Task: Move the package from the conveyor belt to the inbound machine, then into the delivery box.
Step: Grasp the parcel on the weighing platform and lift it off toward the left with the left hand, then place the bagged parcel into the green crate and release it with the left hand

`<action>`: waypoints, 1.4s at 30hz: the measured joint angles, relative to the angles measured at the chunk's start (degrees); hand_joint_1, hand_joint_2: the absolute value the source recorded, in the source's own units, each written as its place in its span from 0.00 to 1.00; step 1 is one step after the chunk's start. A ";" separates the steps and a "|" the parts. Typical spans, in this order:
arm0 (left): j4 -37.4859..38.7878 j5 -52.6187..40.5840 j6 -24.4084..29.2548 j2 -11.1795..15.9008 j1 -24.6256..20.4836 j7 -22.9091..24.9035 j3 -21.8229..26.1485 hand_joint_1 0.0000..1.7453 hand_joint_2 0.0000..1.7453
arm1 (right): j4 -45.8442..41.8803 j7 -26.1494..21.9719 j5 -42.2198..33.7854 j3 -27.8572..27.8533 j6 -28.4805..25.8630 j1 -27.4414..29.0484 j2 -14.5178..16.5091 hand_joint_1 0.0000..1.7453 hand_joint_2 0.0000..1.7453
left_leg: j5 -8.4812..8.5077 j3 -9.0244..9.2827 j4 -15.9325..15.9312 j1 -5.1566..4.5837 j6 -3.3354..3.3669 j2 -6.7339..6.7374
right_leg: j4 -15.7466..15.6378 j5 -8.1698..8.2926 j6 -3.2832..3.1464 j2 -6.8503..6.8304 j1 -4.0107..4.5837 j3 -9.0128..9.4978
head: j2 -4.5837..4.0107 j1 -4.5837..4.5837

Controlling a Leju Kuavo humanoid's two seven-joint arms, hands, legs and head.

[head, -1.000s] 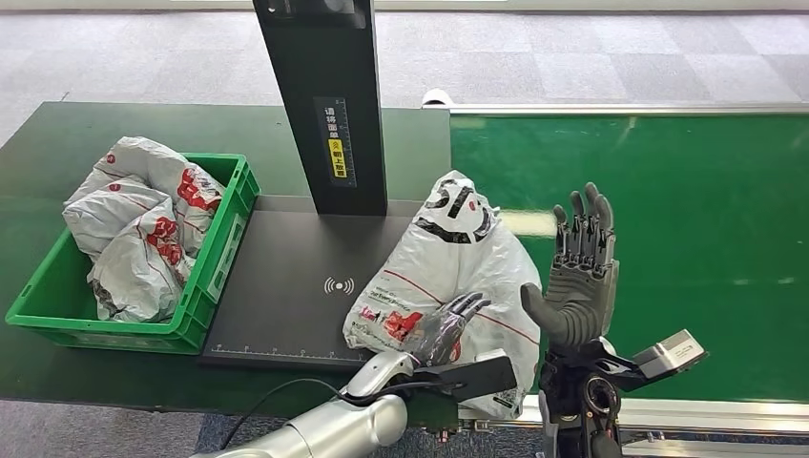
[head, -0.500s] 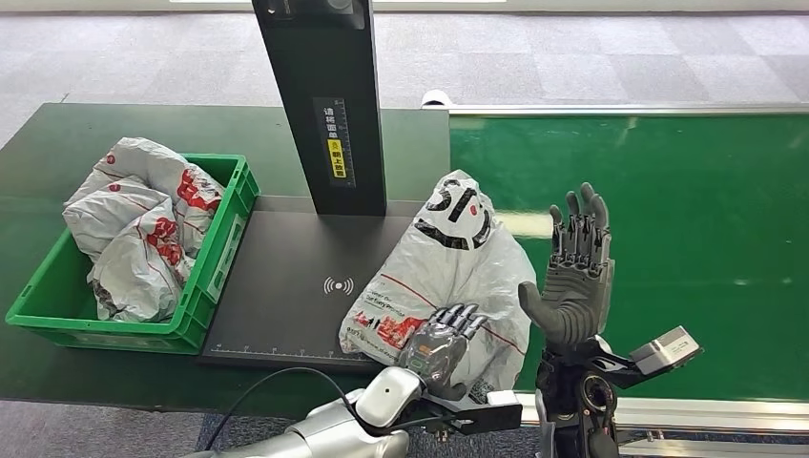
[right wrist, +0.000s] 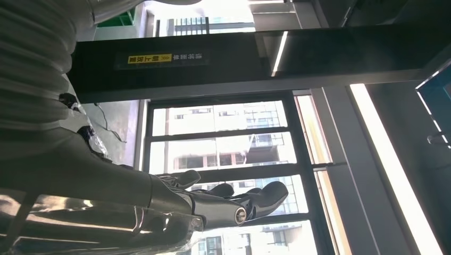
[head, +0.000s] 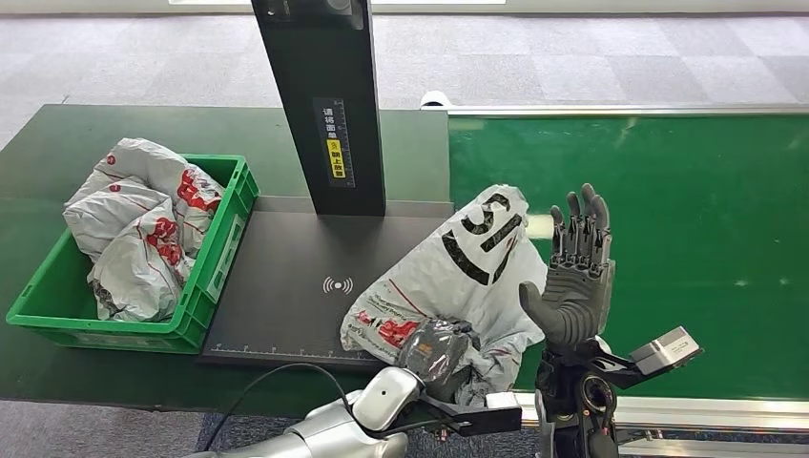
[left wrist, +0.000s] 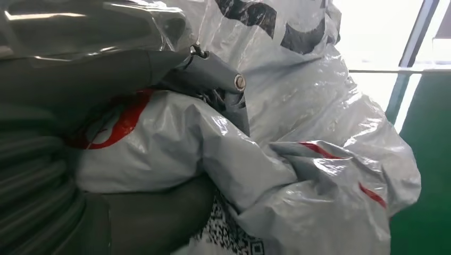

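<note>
Green conveyor belt (head: 668,210), package (head: 458,277) in left hand (head: 434,348)

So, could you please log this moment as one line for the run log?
left hand: grips package | package: partly on inbound machine | right hand: raised, holds nothing | delivery box: holds other bags

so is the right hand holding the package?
No. The right hand is raised with fingers spread beside the package; the left hand grips it.
</note>
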 joint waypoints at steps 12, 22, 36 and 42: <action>-1.76 -2.10 3.52 0.02 0.95 -10.71 8.02 1.00 1.00 | -0.07 0.00 -0.25 -0.71 -0.04 0.72 0.07 0.00 1.00 | -0.01 -0.07 0.00 -0.01 0.00 -0.04 | 0.00 -0.01 0.01 -0.02 -0.01 -0.07 | 0.00 -0.01; -24.85 7.40 -6.53 1.65 9.22 -38.70 28.85 1.00 1.00 | -3.33 -0.01 -1.77 -3.14 -1.13 4.86 -0.45 0.00 1.00 | -0.04 -0.23 0.01 -0.01 -0.02 -0.05 | 0.00 -0.02 0.01 -0.02 -0.01 -0.18 | 0.00 -0.03; -79.83 3.86 -4.29 7.92 35.16 -44.92 56.99 1.00 1.00 | -9.93 -0.02 -2.67 -7.83 -0.94 10.53 -0.27 0.00 1.00 | -0.09 -0.27 -0.08 0.01 -0.07 0.01 | 0.00 -0.14 -0.03 -0.01 0.02 -0.23 | 0.00 0.01; -80.14 17.98 -8.77 9.94 34.54 -45.20 69.41 1.00 1.00 | -10.38 -0.02 -2.18 -8.46 -0.58 10.52 0.56 0.00 1.00 | -0.08 -0.15 -0.09 0.02 -0.08 0.01 | 0.01 -0.12 -0.04 0.00 0.03 -0.14 | 0.00 0.00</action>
